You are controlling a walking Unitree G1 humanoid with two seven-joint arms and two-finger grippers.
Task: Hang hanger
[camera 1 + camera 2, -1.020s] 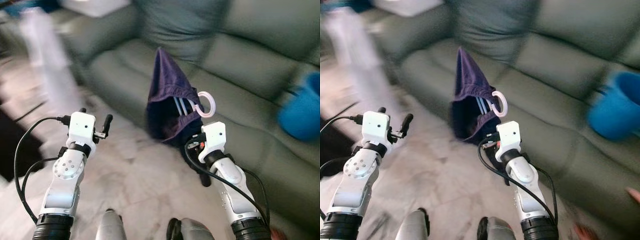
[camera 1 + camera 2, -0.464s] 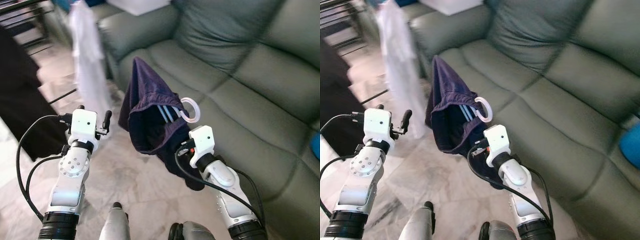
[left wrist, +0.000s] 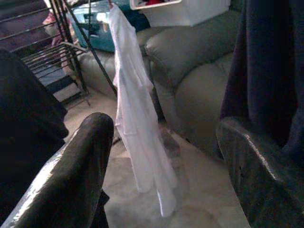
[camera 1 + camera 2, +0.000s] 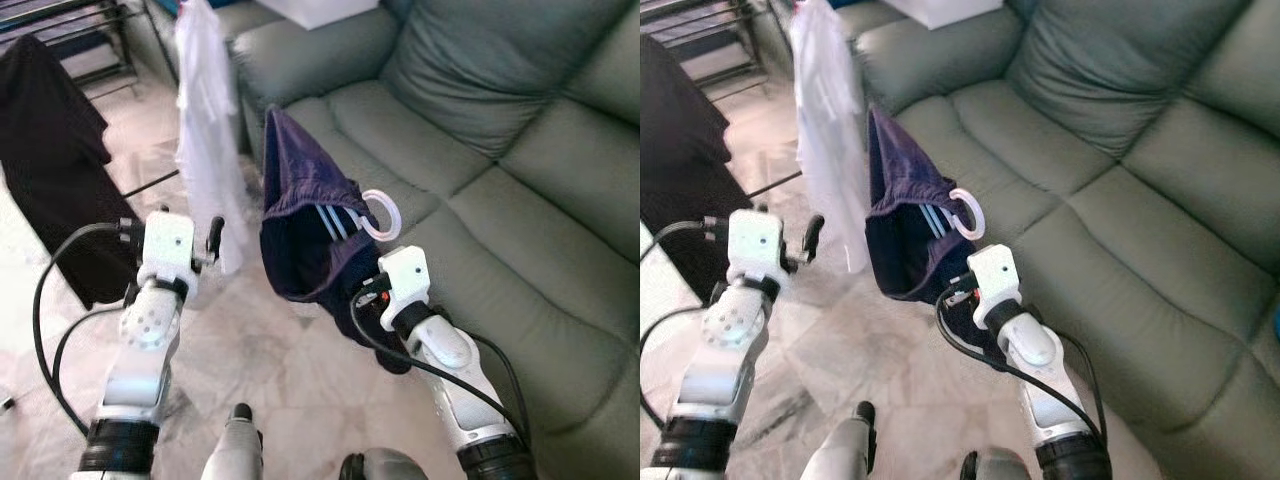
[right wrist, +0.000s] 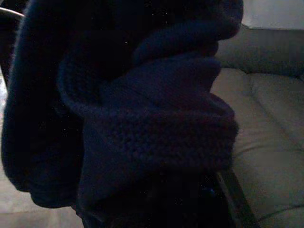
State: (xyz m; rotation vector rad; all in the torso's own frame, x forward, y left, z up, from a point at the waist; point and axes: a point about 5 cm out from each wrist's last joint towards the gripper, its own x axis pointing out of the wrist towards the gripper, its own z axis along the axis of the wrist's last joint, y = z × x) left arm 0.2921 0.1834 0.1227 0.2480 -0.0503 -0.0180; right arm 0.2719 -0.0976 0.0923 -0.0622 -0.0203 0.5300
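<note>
Right gripper (image 4: 372,285) clamped on hanger (image 4: 378,213) carrying dark blue garment (image 4: 305,235), held over the floor (image 4: 290,370) by the sofa (image 4: 480,200) front edge. Left gripper (image 3: 161,156) fingers apart, empty, at 9 o'clock of the garment. White shirt (image 4: 208,130) hangs at 11 o'clock; bare floor between.
</note>
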